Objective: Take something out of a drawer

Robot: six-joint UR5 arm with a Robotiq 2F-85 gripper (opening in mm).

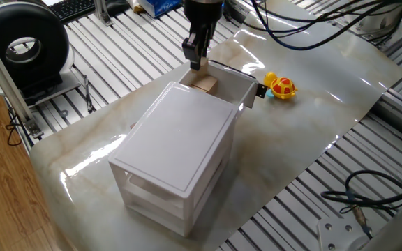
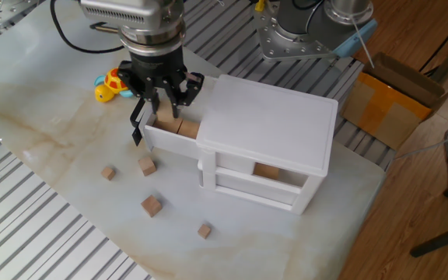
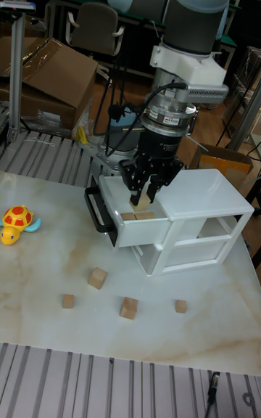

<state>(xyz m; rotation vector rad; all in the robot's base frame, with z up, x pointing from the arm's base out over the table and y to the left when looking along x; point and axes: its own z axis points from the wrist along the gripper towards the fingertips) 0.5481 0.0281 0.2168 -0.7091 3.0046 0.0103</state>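
Observation:
The white two-drawer box stands on the marble tabletop with its top drawer pulled out; the black handle shows at its front. A wooden block lies inside the drawer. My gripper hangs over the open drawer, shut on another small wooden block that is lifted clear of the drawer floor. The other fixed view shows this gripper over the drawer's outer half, with a block left inside beside it. In one fixed view the gripper partly hides the held block.
A yellow and red toy turtle sits just beyond the drawer front. Several loose wooden blocks lie on the table before the box. Another block shows through the side of the box's upper level. A cardboard box stands off the table.

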